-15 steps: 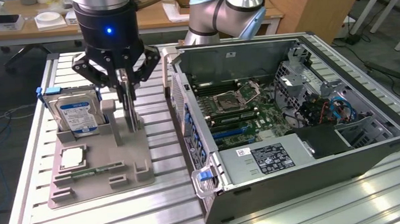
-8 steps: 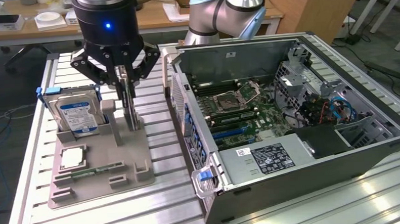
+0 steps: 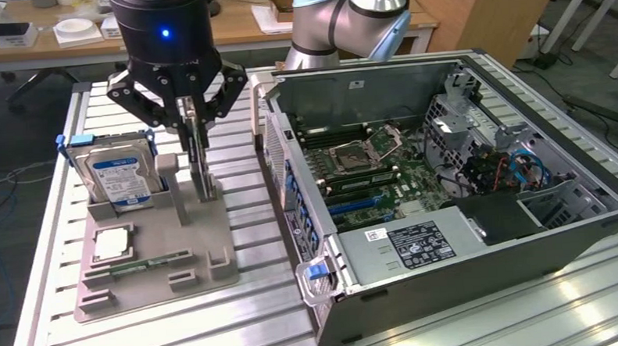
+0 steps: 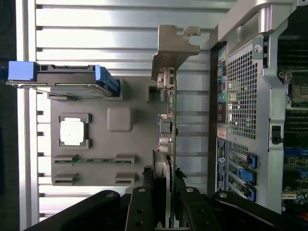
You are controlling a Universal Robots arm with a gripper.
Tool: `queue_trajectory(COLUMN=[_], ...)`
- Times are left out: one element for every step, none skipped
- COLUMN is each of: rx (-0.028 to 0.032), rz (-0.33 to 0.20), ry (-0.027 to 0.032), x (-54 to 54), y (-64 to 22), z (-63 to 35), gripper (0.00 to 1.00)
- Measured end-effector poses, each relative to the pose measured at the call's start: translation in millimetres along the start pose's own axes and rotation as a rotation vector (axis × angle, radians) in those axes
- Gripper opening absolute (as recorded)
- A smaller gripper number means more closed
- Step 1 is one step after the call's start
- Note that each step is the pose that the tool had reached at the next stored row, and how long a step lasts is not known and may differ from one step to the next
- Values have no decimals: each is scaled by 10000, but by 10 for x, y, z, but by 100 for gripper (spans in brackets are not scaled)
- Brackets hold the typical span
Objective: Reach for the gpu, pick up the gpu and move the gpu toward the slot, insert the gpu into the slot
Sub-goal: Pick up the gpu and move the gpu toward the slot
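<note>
Upright thin gpu (image 4: 169, 110), silvery bracket (image 4: 174, 48)

You get even overhead light; glare streaks the tabletop (image 3: 565, 302) at the exterior view's near right; soft shadows, slight blur.
</note>
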State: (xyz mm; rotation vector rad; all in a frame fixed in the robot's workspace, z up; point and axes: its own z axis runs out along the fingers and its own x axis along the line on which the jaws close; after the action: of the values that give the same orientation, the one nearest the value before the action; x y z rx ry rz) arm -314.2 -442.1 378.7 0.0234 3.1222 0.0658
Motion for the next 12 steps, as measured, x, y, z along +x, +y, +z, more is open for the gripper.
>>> queue_trajectory(rx=[1, 2, 2, 2, 3, 6, 5, 5, 5, 5, 5, 5], rz=[7, 14, 25, 39, 51, 65, 78, 87, 94, 100, 106, 112], ry=[2, 3, 1, 0, 1, 2, 1, -1, -1, -2, -1, -2], x=[0, 0, 0, 0, 0, 0, 0, 0, 0, 0, 0, -1], y=[0, 0, 0, 0, 0, 0, 0, 0, 1, 1, 1, 1], z=[-2, -4, -5, -7, -10, -15, -18, -22, -26, -31, -37, -41], gripper=[26, 26, 26, 26, 26, 26, 26, 26, 26, 26, 26, 26])
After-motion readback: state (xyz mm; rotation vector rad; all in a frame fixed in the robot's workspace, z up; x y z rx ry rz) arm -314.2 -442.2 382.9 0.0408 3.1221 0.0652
